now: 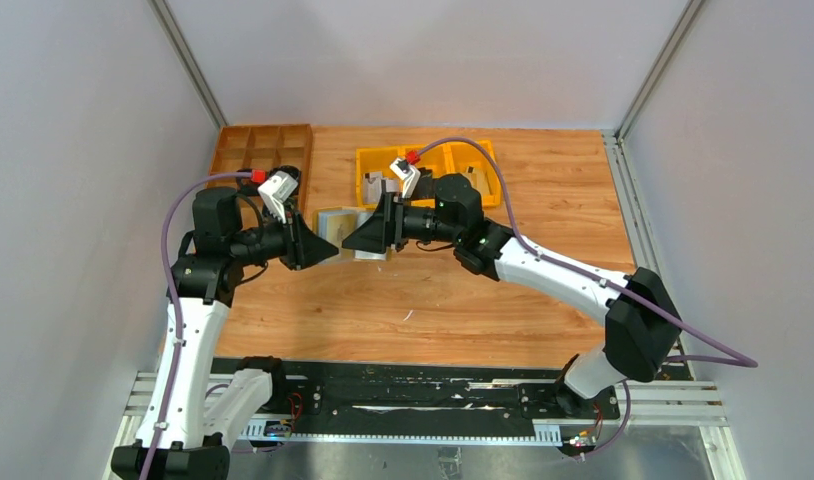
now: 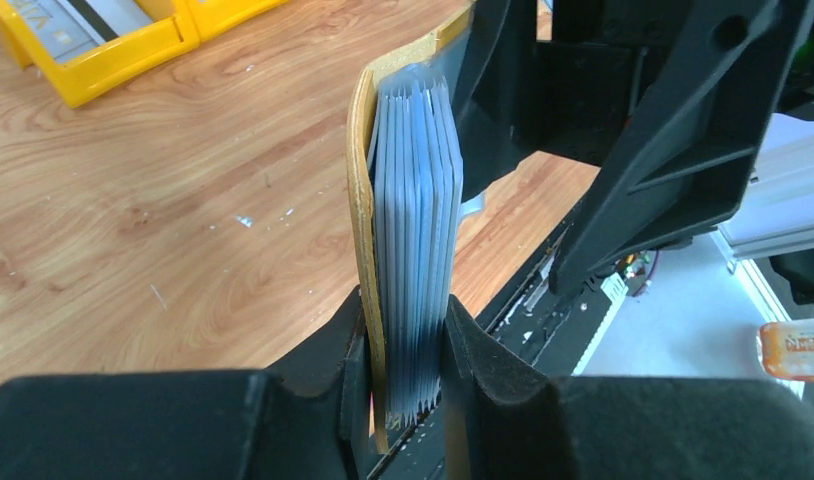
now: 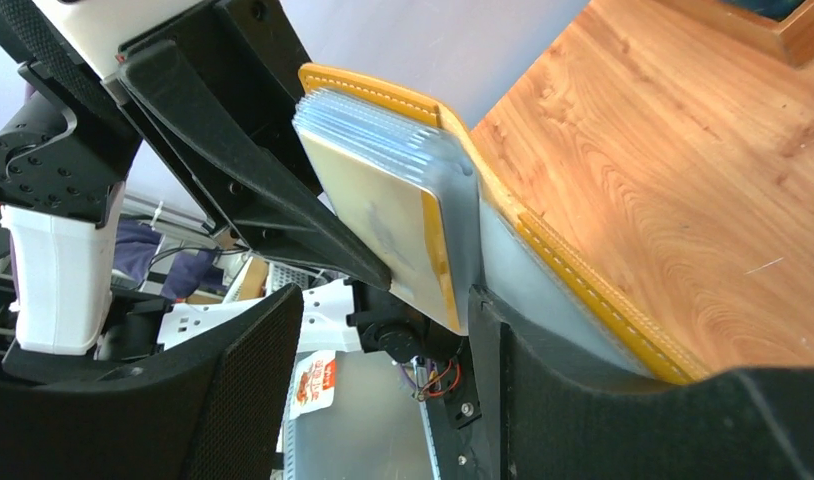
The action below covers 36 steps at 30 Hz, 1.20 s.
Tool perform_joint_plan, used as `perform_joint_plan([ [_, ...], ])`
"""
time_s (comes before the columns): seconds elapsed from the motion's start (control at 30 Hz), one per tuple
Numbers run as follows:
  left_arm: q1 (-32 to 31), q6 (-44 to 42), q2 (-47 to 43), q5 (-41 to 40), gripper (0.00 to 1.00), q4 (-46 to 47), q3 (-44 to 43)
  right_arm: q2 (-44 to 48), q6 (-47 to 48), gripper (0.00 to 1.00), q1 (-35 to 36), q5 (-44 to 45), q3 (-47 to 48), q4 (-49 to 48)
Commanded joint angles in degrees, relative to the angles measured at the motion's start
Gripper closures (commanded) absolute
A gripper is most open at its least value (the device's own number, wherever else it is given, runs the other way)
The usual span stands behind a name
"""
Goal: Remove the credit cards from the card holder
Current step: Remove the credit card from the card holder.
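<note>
Above the wooden surface (image 1: 433, 300), my left tool (image 2: 408, 345) clamped the card holder (image 2: 361, 180) upright, credit cards (image 2: 418, 200) packed inside. My right tool (image 3: 383, 310) stood wide around its far end. Best, I judged: pinch one card's edge, pull straight.

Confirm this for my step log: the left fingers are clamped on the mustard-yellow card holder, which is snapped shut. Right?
Not quite. The left fingers are clamped on the card holder, but it is open, not snapped shut: the left wrist view shows its yellow cover on one side only, the grey pleated sleeves bare on the other.
</note>
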State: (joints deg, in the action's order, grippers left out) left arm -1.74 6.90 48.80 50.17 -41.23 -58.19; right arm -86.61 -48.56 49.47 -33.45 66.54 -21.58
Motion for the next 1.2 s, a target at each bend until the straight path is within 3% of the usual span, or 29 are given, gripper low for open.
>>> perform_joint_plan([
  [0.0, -0.31, 1.12, -1.19, 5.84, 1.00, 2.22, -2.33, -0.59, -2.18, 0.35, -0.91, -2.08, -2.40, -3.89],
  [0.17, -0.30, 1.76, -1.54, 11.02, 1.00, 2.30, -2.25, -1.59, -3.88, 0.40, -1.05, -3.53, -2.88, -6.89],
  [0.27, -0.31, 1.63, -1.41, 16.06, 0.95, 2.35, -1.91, -2.79, -6.45, 0.43, -1.05, -5.02, -3.13, -9.87],
  [0.57, -0.30, 1.31, -0.51, 27.86, 0.64, 2.21, -1.70, -2.66, -10.46, 0.62, -1.05, -8.47, -4.60, -18.12],
  [0.8, -0.29, 1.88, -0.63, 29.08, 0.63, 2.27, -2.24, -1.97, -13.80, 0.82, -1.05, -10.26, -7.77, -25.17],
  [1.17, -0.29, 2.57, -0.63, 31.42, 0.57, 2.12, -3.11, -0.60, -20.06, 1.00, -1.13, -14.98, -11.17, -39.85],
])
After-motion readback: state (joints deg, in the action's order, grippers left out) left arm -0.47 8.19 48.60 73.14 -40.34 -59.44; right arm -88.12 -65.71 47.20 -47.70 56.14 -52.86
